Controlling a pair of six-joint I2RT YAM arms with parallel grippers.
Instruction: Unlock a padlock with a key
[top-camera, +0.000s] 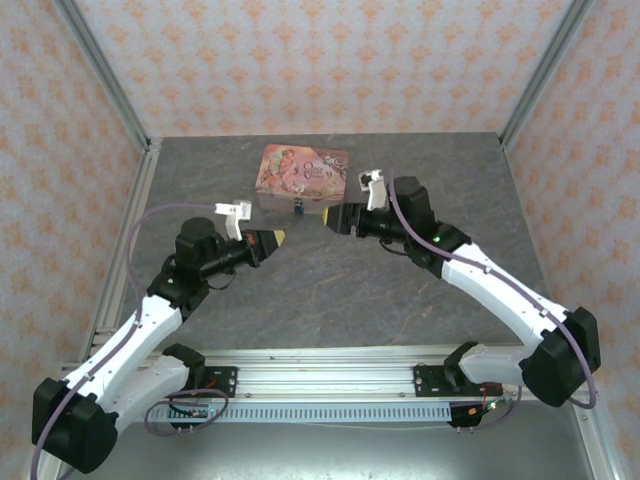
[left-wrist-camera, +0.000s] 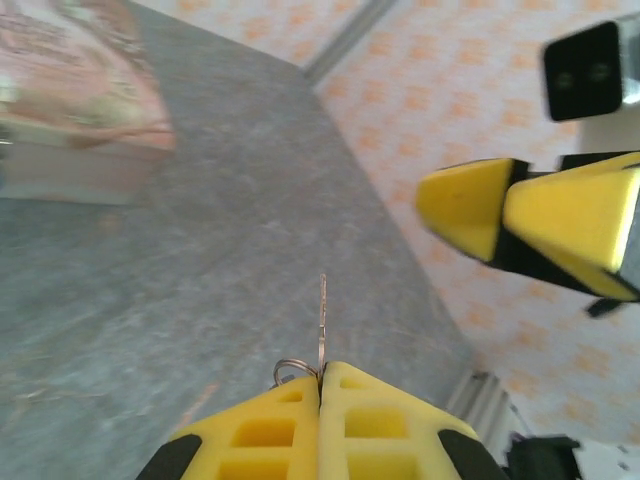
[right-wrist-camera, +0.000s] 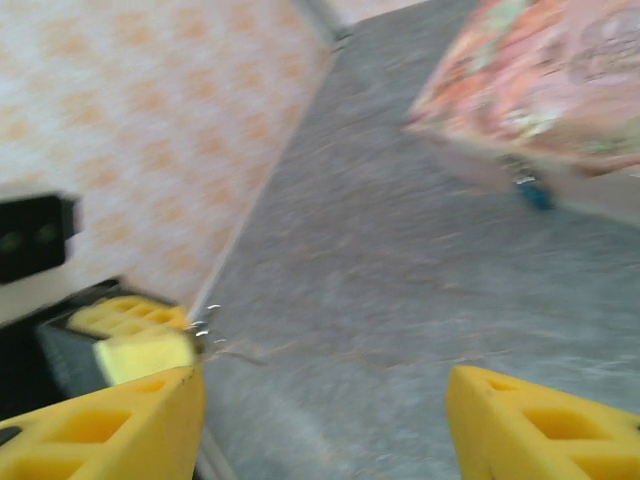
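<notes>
Your left gripper (left-wrist-camera: 320, 388) pinches the key (left-wrist-camera: 322, 318), blade straight out; the padlock (top-camera: 297, 209) hangs just ahead-right, toward your splayed right gripper (right-wrist-camera: 322, 390).

The tin (top-camera: 303, 170) is pink with a pastel picture lid; the table (top-camera: 330, 300) is mottled grey, the walls (top-camera: 300, 60) cream with orange motifs. The padlock (right-wrist-camera: 537, 195) looks teal-blue, though blurred, the key (left-wrist-camera: 322, 320) brownish metal, and the left gripper (left-wrist-camera: 320, 395) and right gripper (right-wrist-camera: 320, 425) have yellow fingers.
</notes>
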